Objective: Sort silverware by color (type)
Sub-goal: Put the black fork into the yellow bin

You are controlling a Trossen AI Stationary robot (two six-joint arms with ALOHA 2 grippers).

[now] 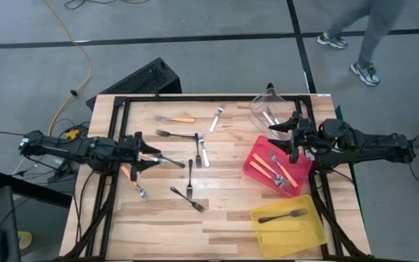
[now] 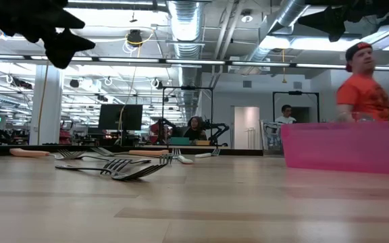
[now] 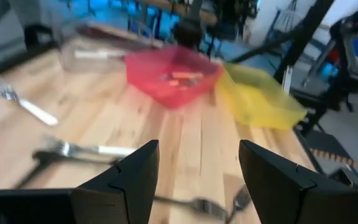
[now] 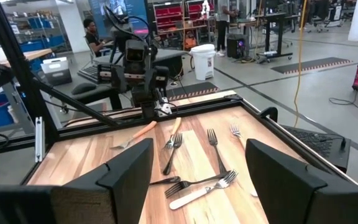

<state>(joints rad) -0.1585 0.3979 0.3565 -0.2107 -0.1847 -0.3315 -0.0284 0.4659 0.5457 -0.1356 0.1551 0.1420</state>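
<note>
Forks lie scattered flat on the wooden table (image 1: 224,218): black ones (image 1: 188,198), pale silver ones (image 1: 202,153) and orange-handled ones (image 1: 177,118), with another orange-handled fork (image 1: 132,177) near my left arm. My left gripper (image 1: 153,157) hangs open above the table's left part with nothing between its fingers (image 3: 197,152). The right wrist view shows it too (image 4: 156,106), above an orange-handled fork (image 4: 135,134). My right gripper (image 1: 294,142) is open and empty (image 4: 197,152), hovering between the clear bin and the red bin.
The red bin (image 1: 257,156) holds three orange-handled forks, the yellow bin (image 1: 308,231) one black fork, and the clear bin (image 1: 257,109) at the far right a pale fork. A black frame edges the table. A person walks past beyond the far edge (image 1: 373,36).
</note>
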